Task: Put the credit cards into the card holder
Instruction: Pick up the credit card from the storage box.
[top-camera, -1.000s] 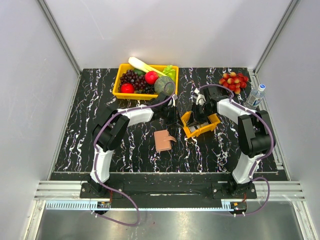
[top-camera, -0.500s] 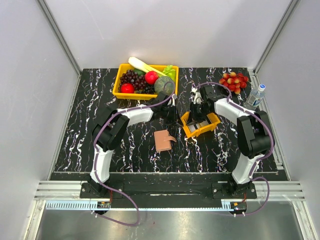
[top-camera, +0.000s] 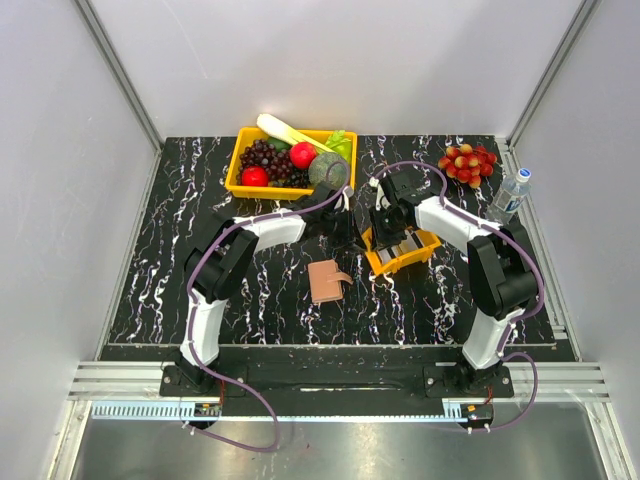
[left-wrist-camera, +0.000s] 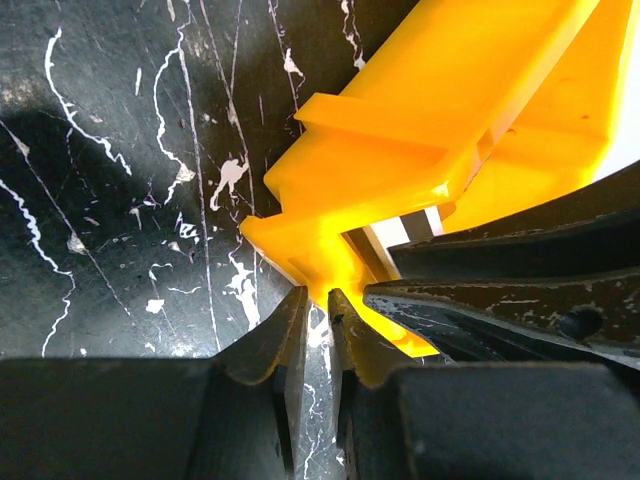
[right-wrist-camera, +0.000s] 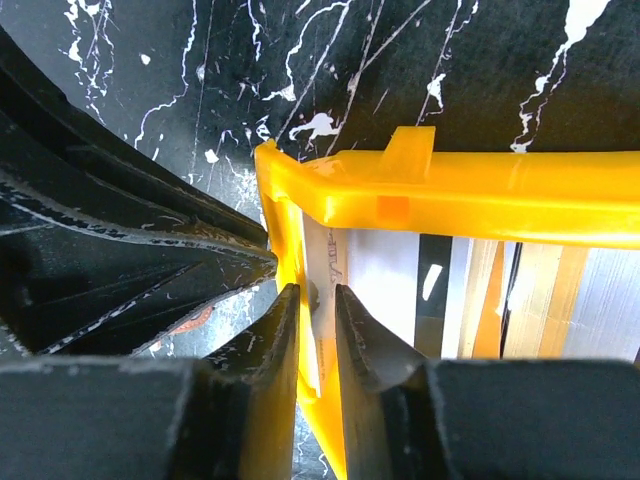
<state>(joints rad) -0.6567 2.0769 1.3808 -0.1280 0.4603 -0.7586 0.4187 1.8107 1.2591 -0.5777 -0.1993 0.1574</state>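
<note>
And the left gripper (left-wrist-camera: 318, 298) sits clenched on the orange tray's (top-camera: 425, 243) corner. The right gripper (right-wrist-camera: 315, 292) is slightly open at one white card next to the tray's wall. The other credit cards (right-wrist-camera: 385, 275) stand inside, and the card holder (top-camera: 328, 281) lies apart, near-left of the tray, on the tabletop (top-camera: 200, 210).

Top cam looks bright and even on my end, soft shadows, sharp. Wrist cams sit too close: foreground is dark mush, orange tray (left-wrist-camera: 430, 130) blows out white at the right edge, credit cards (right-wrist-camera: 385, 275) look washed.
</note>
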